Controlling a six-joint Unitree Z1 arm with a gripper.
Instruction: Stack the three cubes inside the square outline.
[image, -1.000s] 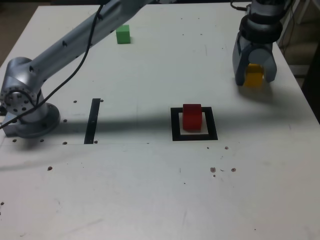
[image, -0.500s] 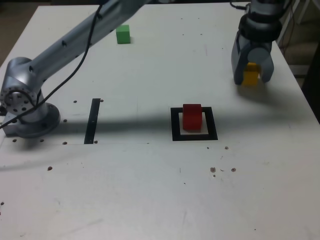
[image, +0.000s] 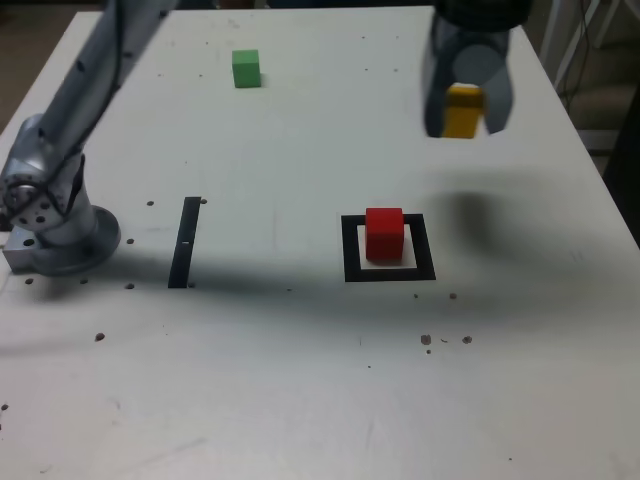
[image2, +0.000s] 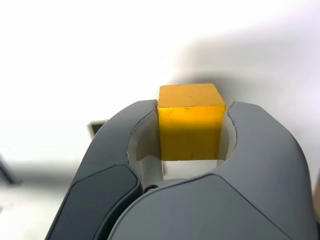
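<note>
Cube between fingertips of gripper

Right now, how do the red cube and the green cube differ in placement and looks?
The red cube sits inside the square outline; the green cube lies on bare table, outside it. The red cube is nearer the exterior view's bottom edge, the green cube nearer its top. Both are small, matte, solid-coloured and outside the claw.

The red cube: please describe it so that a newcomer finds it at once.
On the pale table, find the thick black square outline in the exterior view. The red cube rests inside it. The green cube lies outside, and the yellow one is held.
</note>
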